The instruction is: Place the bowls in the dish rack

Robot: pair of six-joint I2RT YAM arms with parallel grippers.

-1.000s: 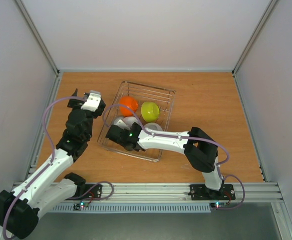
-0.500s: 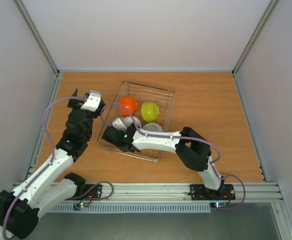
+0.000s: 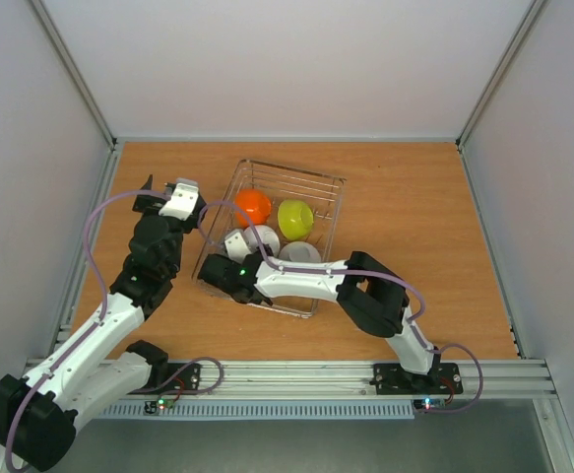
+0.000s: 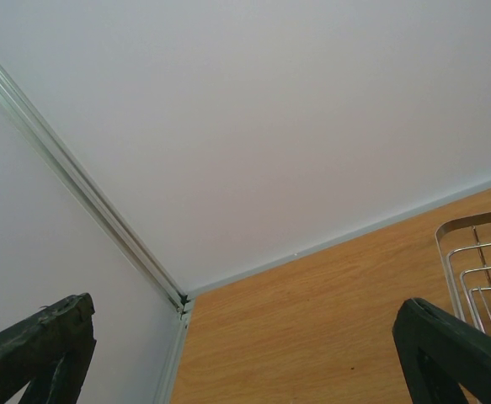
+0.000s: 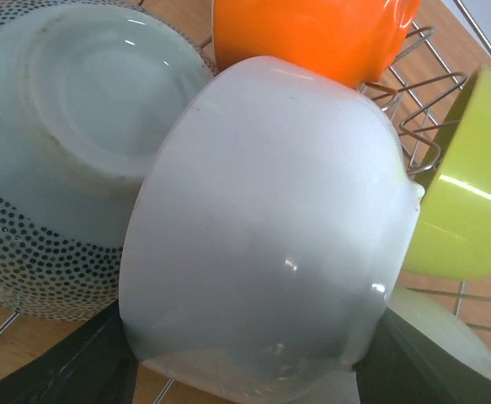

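No text, label, brand, number or sign can be read in any of the views.
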